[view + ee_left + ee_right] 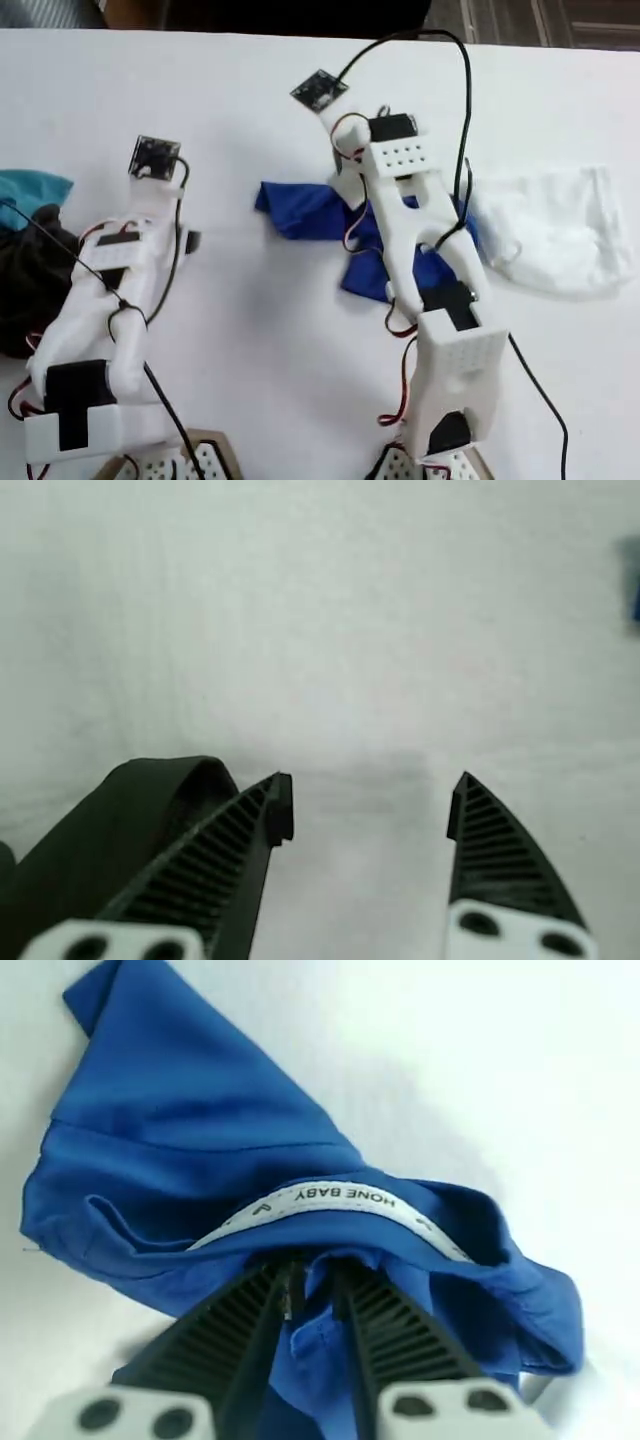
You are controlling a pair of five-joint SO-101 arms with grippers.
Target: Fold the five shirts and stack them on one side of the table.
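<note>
Right gripper (312,1278) pinches blue shirt (200,1130) by collar (330,1200) only; fabric may slip or bunch. Left gripper (370,805) gapes, unloaded.

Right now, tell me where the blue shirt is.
In the high view, the blue shirt lies mid-table under the right arm, beside the white shirt, with the right gripper shut on it.

A short line of dark capital letters, with a small mark at each end, runs along a narrow white tape (330,1200) sewn inside the neck of the blue shirt (200,1130), curving with the collar across the middle of that shirt's bunched cloth.
</note>
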